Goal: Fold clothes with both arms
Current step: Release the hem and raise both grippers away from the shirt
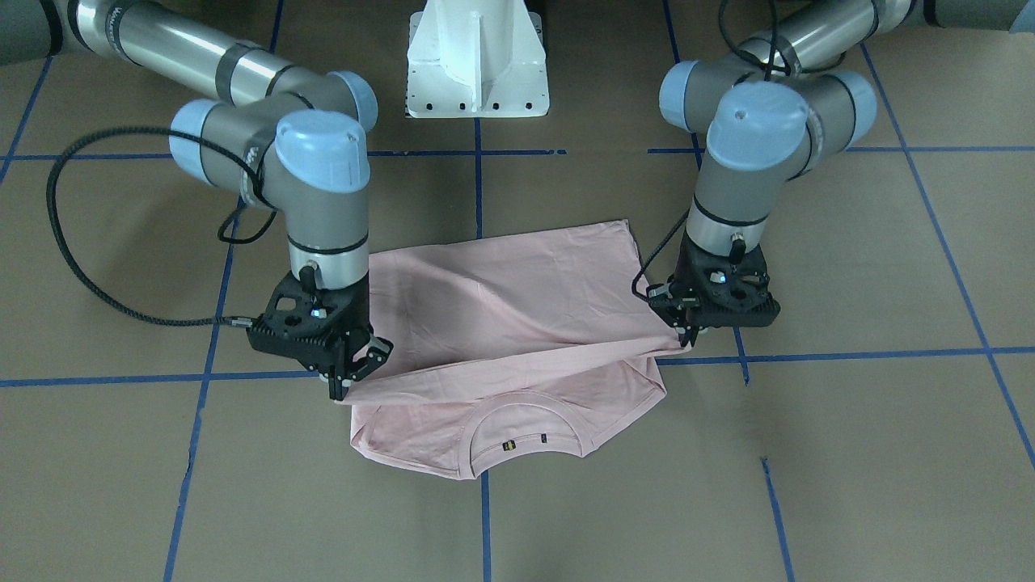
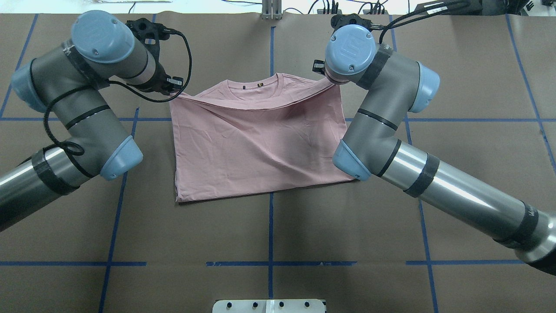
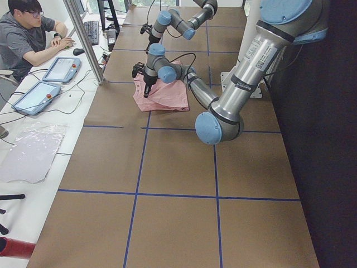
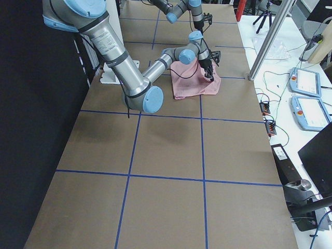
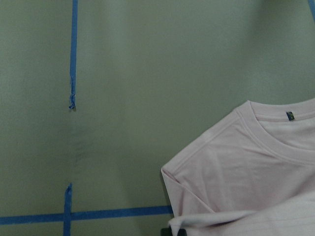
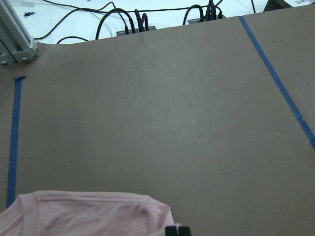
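Note:
The clothes are one pale pink T-shirt lying plain side up on the brown table, its collar toward the operators' side. A taut fold of fabric is lifted and stretched between both grippers, just over the collar. My left gripper is shut on one corner of that raised edge, also seen from overhead. My right gripper is shut on the other corner. The left wrist view shows the T-shirt and its collar label; the right wrist view shows only a strip of the T-shirt.
The white pedestal stands at the robot's side of the table. Blue tape lines grid the brown surface. A person sits at a side desk with tablets. Cables lie along the far table edge.

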{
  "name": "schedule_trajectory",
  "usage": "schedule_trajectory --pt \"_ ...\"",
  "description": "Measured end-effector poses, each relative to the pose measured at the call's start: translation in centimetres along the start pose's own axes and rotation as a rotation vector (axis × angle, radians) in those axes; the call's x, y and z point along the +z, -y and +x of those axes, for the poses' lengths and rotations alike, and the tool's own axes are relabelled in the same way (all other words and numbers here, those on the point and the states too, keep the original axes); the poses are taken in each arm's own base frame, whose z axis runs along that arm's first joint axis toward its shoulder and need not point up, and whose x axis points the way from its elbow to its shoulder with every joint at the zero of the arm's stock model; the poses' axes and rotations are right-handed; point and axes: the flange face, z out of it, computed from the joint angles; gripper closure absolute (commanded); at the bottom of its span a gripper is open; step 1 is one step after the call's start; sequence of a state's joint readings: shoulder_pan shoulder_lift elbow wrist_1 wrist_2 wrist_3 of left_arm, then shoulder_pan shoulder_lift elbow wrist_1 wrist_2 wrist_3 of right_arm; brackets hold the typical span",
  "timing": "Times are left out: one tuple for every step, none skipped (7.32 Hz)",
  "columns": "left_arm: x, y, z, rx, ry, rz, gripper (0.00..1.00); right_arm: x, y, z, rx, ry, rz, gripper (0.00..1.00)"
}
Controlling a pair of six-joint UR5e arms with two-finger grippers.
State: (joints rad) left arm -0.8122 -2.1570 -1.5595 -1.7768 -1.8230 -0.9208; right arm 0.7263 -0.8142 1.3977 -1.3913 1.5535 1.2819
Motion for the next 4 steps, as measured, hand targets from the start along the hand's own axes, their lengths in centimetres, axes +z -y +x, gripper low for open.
schedule_trajectory --pt "2.1 0.8 -0.8 0.014 0.002 0.005 0.0 2.4 1.4 0.5 -0.016 -0.016 -0.006 0.0" --pt "2.9 1.7 -1.9 0.049 0.006 0.016 0.0 3.7 2.9 0.7 -0.031 -0.032 -0.016 0.0" --pt "2.7 2.7 -3.0 0.095 0.007 0.031 0.0 4.0 4.2 0.7 -0.047 -0.034 -0.028 0.0" --pt "1.7 3.1 -3.6 0.141 -0.001 0.048 0.0 3.6 5.2 0.8 -0.069 -0.018 -0.053 0.0"
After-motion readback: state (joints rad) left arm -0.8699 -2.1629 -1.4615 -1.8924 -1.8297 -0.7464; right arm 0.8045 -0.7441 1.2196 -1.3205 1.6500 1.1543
